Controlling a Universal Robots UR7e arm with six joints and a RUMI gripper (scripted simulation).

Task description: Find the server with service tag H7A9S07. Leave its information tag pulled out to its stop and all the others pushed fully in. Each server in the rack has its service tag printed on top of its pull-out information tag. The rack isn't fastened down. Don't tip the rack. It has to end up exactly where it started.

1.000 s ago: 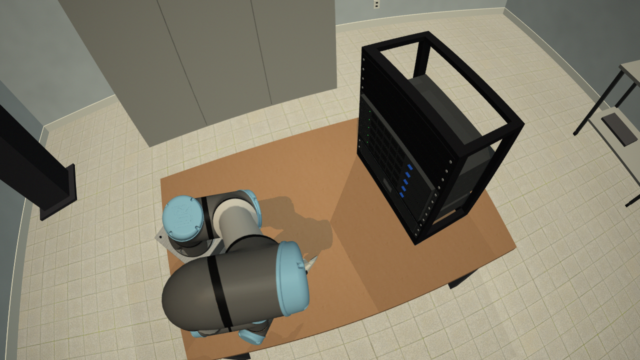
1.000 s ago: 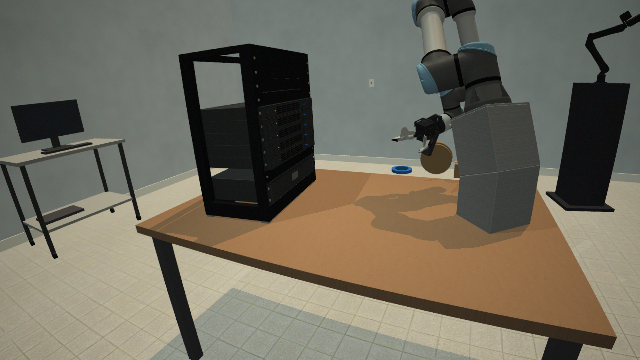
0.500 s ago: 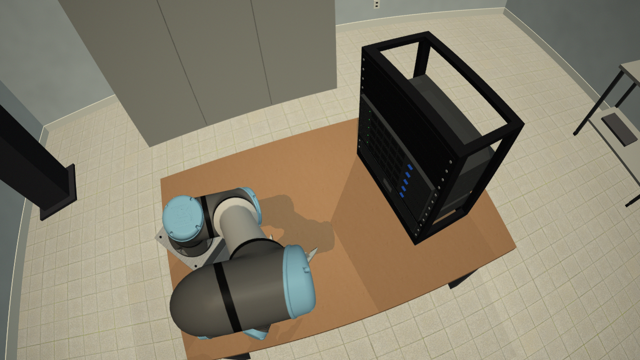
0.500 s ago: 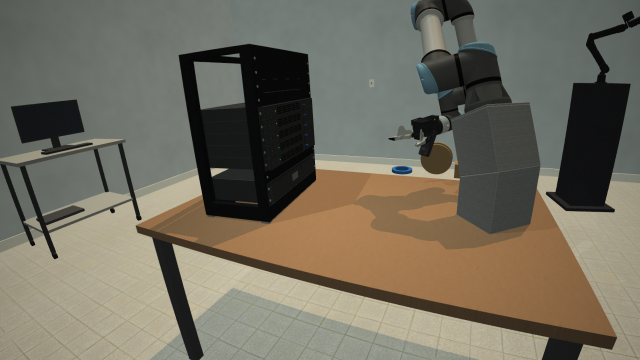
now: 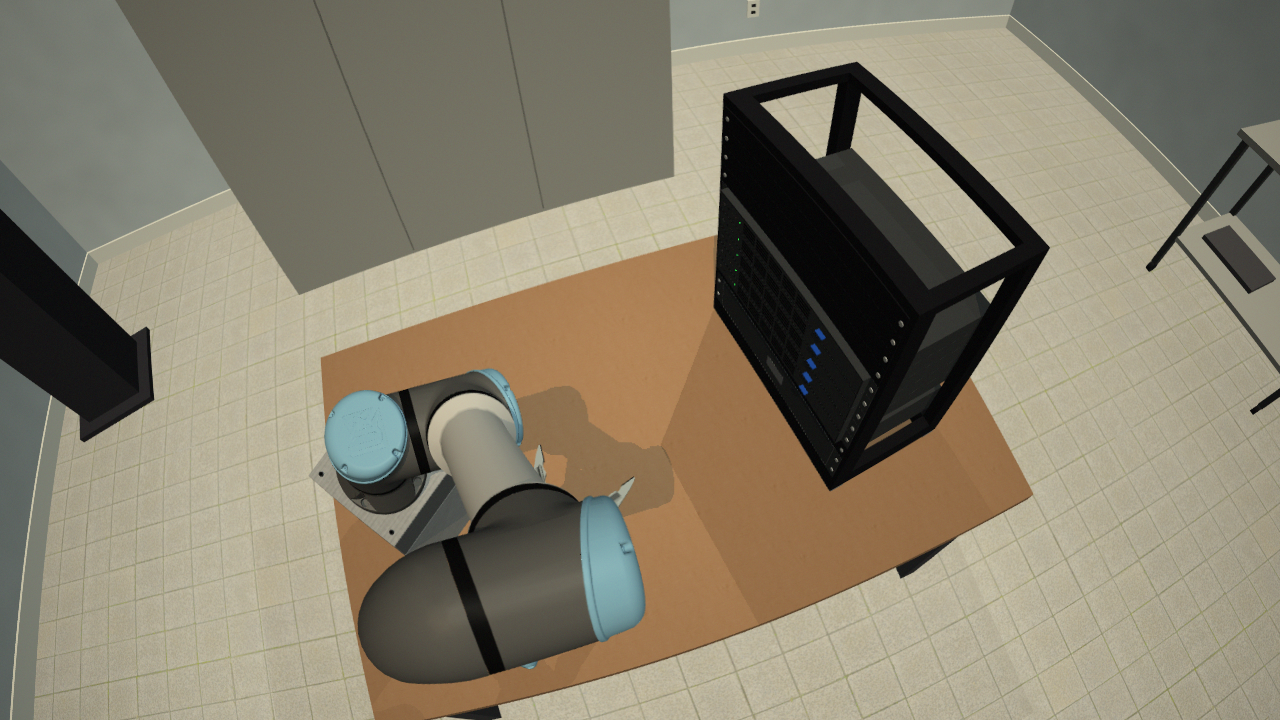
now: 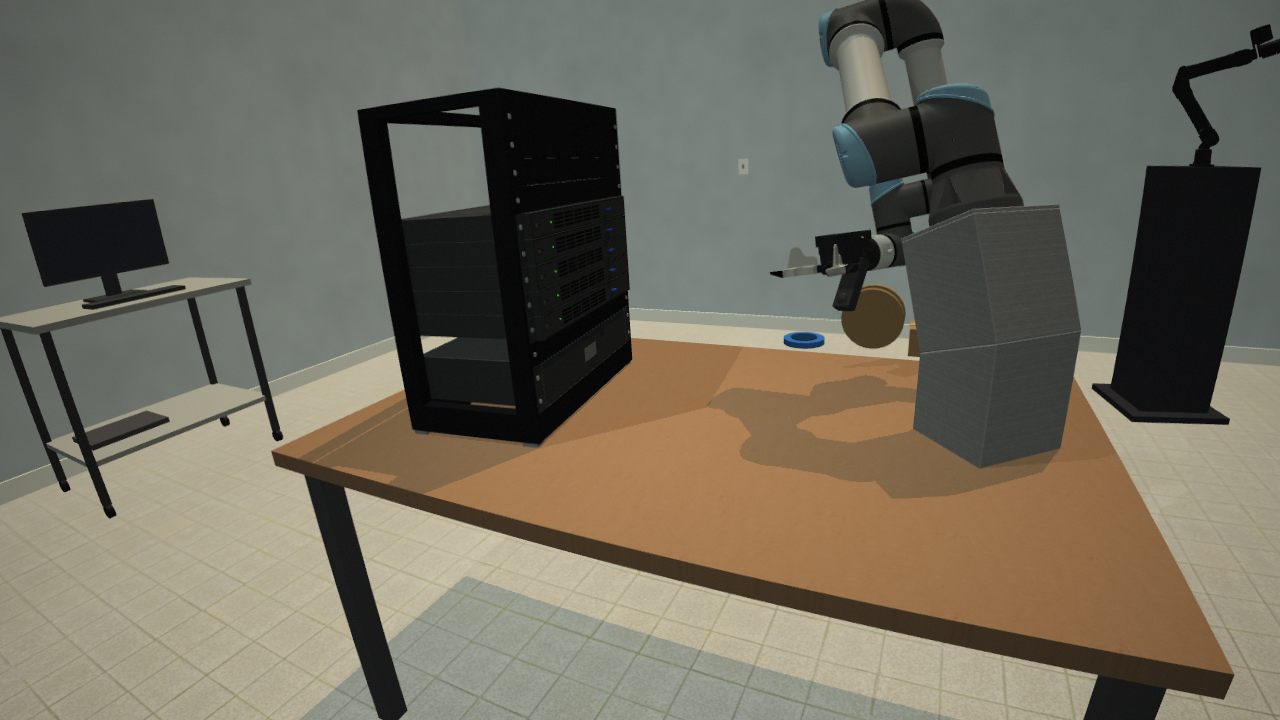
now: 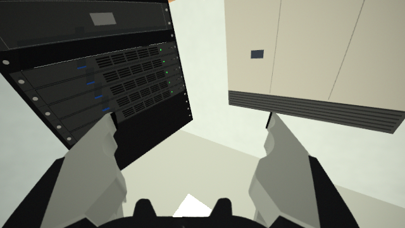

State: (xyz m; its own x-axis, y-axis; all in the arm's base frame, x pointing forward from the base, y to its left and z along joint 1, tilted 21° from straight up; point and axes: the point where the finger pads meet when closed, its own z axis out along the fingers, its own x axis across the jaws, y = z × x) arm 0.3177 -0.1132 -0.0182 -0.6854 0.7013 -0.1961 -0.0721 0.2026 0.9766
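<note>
Rack (image 5: 980, 277) (image 6: 496, 268) (image 7: 152, 149) upright on the table (image 5: 608, 313) (image 6: 716, 501), toward its far right end in the top view. Gripper (image 6: 810, 271) (image 7: 193, 113) well apart from it, fingers wide, nothing between. Wrist view: rack front to the left, blue tag ends (image 5: 811, 362) (image 6: 612, 250) (image 7: 98, 97) in a row, the left finger overlapping the lowest server in view. Service tag print unreadable; which is H7A9S07, cannot tell.

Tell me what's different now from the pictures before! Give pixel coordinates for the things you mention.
The robot's pincer (image 5: 586, 463) (image 6: 801, 273) (image 7: 193, 113) moved a little closer to the rack (image 5: 832, 198) (image 6: 503, 268) (image 7: 152, 126) and twisted around. The arm's big elbow (image 5: 501, 591) slid toward the rack's side of the table too. Nothing was grabbed or let go: the pincer is open. The rack and its blue tabs (image 5: 811, 363) stayed put.
</note>
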